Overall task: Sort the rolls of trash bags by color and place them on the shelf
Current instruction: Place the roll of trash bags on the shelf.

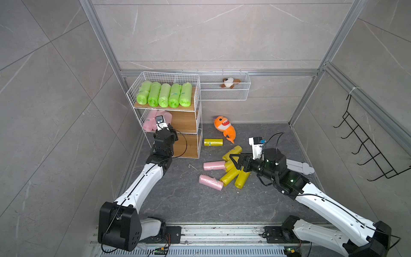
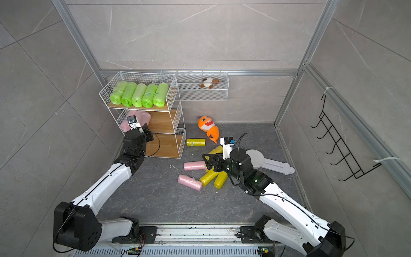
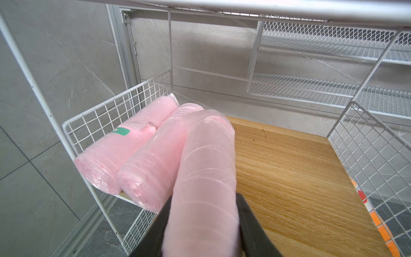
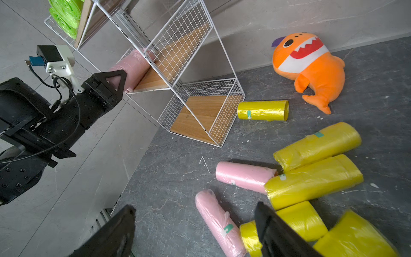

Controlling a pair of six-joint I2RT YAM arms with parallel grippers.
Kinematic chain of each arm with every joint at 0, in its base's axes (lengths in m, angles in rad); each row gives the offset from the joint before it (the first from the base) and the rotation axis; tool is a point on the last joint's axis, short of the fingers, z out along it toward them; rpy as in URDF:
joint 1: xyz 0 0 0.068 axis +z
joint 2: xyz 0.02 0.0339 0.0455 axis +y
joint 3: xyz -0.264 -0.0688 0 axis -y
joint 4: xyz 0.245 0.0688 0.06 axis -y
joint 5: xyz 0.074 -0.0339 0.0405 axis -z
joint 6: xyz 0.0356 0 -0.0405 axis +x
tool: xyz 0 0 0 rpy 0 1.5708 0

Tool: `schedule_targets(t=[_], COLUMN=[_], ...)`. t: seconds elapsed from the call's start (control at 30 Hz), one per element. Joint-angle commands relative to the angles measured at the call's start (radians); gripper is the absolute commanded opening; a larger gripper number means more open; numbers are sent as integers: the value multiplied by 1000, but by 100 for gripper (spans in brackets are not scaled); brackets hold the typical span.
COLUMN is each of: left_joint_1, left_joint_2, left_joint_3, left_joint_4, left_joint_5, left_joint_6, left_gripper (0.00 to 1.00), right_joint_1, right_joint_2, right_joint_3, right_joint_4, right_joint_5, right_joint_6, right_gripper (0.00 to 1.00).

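1. Pale pink plastic roll of trash bags, smooth with fine wrinkles, sits between the black fingers of the left gripper, which is closed around its near end.
2. This roll reaches over the middle board of the white wire-grid shelf with three stepped wooden boards. It touches the nearer of two more pink rolls that lie side by side against the wire wall. I cannot tell if it rests on the wood.
3. On the top board, five lime green rolls lie in one tight row. The lowest board carries nothing.
4. On the floor, two pink rolls lie beside a heap of four yellow rolls. A fifth yellow roll lies alone near the foot of the shelf.
5. The right gripper hovers over the heap with its jaws wide apart and holds nothing.
6. An orange plush shark lies by the back wall, near the lone yellow roll.
7. The floor is dark grey with pale veins like stone, and matte. The walls are light grey tiles with thin white veins, framed by aluminium profiles.
8. A long white mesh basket hangs on the back wall and holds a small brown and white plush toy. A black wire hook rack hangs on the side wall.
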State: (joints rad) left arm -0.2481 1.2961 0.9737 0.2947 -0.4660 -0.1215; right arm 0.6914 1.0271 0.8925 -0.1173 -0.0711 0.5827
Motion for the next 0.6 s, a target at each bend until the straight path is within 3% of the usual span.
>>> schedule_targets(t=[0.0, 0.57], left_joint_1=[8, 13], left_joint_2=[9, 58], left_joint_3=[30, 33], left_joint_4=[74, 97], left_joint_5=[-22, -6], left_joint_6=[43, 49], left_gripper=[21, 36], right_joint_1=[0, 2], right_joint_2=[24, 47], right_joint_3=[32, 21], right_joint_4=[-14, 6], right_joint_5=[0, -6], right_joint_6=[3, 37], right_gripper=[88, 88])
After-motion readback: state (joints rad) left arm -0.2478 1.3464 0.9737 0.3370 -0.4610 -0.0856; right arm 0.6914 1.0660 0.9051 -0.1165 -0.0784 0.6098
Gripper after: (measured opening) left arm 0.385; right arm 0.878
